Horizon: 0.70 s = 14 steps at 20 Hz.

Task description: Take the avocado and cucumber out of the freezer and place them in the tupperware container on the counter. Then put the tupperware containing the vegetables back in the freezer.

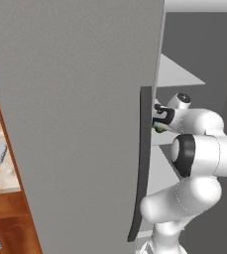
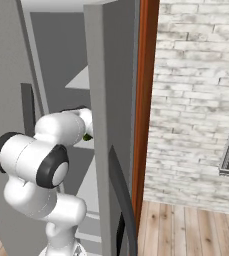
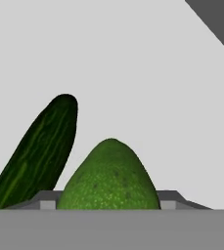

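The arm reaches into the tall matte-grey freezer (image 1: 75,124); the two-finger gripper (image 3: 107,205), part-open, straddles the pebbled green avocado (image 3: 108,176) beside the dark glossy cucumber (image 3: 37,154) on its pale shelf (image 3: 147,73); whether it grips I cannot tell; next, seemingly, pinch firm and lift.

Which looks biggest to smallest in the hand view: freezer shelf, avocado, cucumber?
1. Freezer shelf, the pale surface under both.
2-3. Avocado and cucumber look about alike; the avocado sits nearer the camera and both are cut off at the bottom, so no firm ranking.
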### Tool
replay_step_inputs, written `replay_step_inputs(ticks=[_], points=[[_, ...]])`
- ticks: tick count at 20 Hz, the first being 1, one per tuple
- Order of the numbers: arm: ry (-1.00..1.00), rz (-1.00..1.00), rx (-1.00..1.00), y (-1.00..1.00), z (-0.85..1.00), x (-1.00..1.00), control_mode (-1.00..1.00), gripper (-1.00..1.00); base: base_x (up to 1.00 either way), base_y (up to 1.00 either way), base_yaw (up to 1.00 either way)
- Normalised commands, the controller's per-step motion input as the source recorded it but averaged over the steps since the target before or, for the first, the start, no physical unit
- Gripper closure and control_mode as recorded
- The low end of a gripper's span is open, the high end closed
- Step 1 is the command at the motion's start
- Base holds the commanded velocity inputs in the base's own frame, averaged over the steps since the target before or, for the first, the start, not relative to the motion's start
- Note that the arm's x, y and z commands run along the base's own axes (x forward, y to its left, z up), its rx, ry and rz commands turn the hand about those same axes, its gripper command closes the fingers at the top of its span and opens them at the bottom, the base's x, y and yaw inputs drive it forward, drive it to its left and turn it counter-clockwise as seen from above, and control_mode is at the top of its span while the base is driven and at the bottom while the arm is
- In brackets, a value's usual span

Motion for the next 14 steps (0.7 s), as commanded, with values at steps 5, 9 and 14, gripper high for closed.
replay_step_inputs(ticks=[5, 9, 14], points=[[-0.15, 0.0, 0.0, 0.0, 0.08, -0.51, -1.0, 1.0, 0.0, 0.0, 0.0], [-0.22, 0.0, 0.0, 0.0, 0.39, -0.96, -1.0, 1.0, 0.0, 0.0, 0.0], [-0.12, -0.03, 0.0, 0.01, 0.62, -1.0, -1.0, 1.0, 0.0, 0.0, 0.0]])
